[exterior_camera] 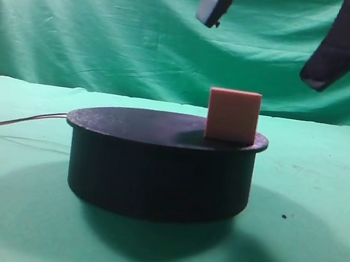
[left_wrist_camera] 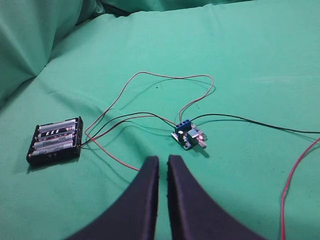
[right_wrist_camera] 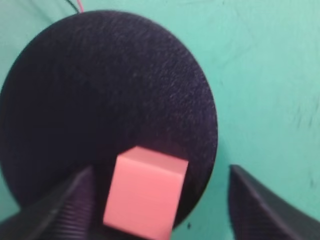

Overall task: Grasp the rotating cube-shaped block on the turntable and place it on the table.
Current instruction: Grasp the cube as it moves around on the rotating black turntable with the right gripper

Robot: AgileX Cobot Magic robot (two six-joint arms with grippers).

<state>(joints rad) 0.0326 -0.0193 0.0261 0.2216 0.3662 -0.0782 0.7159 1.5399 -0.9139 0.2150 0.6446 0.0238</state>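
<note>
Sitting near the right edge of the turntable point(exterior_camera: 157, 167): the cube-shaped block point(exterior_camera: 232, 116), pink and flat on its bottom face, nothing touching it. Resting on the table point(exterior_camera: 314, 253), the turntable, low, round and black, with a thin rim sticking out at the top. Trailing off its left side over the green cloth, thin wires point(exterior_camera: 14, 124).

Hanging up above the block, spread wide, the right gripper point(exterior_camera: 264, 42), one finger pale on its inner side, the other dark and off to the right. Holding nothing. Seen from the right wrist, the two dark fingers point(right_wrist_camera: 60, 210) far apart at the bottom corners, with the block point(right_wrist_camera: 145, 197) low between them, closer to the left one. Hard to say from this blurry view how far above the block, but clearly not touching in the high view.

Over another part of the table point(left_wrist_camera: 250, 60), the left gripper point(left_wrist_camera: 163, 167), its two black fingers nearly together with only a thin gap, nothing between them. Lying on the cloth ahead of it, a black battery box point(left_wrist_camera: 55, 141) with batteries inside, and a small blue board point(left_wrist_camera: 188, 135). Joining them, red and black wires point(left_wrist_camera: 125, 120), looping loosely.
</note>
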